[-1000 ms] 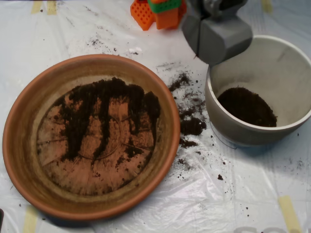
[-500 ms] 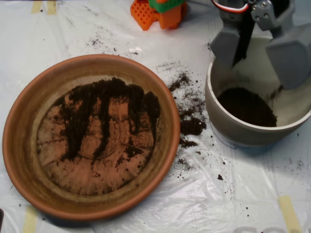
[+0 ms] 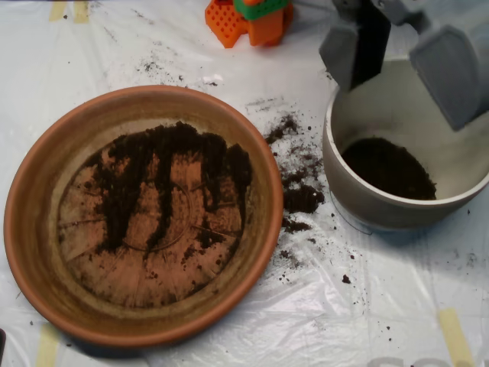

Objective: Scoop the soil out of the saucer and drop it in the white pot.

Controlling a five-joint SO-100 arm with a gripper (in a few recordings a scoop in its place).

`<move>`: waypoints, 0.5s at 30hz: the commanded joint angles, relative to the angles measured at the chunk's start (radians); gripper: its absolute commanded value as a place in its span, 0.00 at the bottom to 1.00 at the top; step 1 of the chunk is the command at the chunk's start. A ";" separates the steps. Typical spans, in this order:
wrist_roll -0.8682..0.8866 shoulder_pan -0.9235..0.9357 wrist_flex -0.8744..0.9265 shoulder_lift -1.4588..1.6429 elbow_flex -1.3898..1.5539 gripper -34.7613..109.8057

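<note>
While the claw [image 3: 405,61] hangs over the white pot [image 3: 367,202] with both halves spread apart and nothing in them, I note soil [image 3: 164,180] streaked across the saucer [image 3: 38,229], a dark heap inside the pot, and crumbs on the surface [image 3: 359,321] between them.

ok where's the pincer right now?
In the overhead view the pincer is at top right, open above the back rim of the white pot, with the orange block off to its left.
</note>
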 commanded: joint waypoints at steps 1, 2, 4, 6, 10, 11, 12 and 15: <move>0.063 0.127 0.058 0.052 -0.126 0.53; 0.080 0.181 0.060 0.054 -0.117 0.53; 0.081 0.288 0.044 0.049 -0.078 0.53; 0.071 0.388 0.012 0.040 -0.021 0.53; 0.034 0.551 -0.101 0.035 0.190 0.54; 0.023 0.584 -0.133 0.032 0.249 0.54; 0.009 0.615 -0.170 0.031 0.310 0.54; -0.029 0.703 -0.279 0.023 0.489 0.55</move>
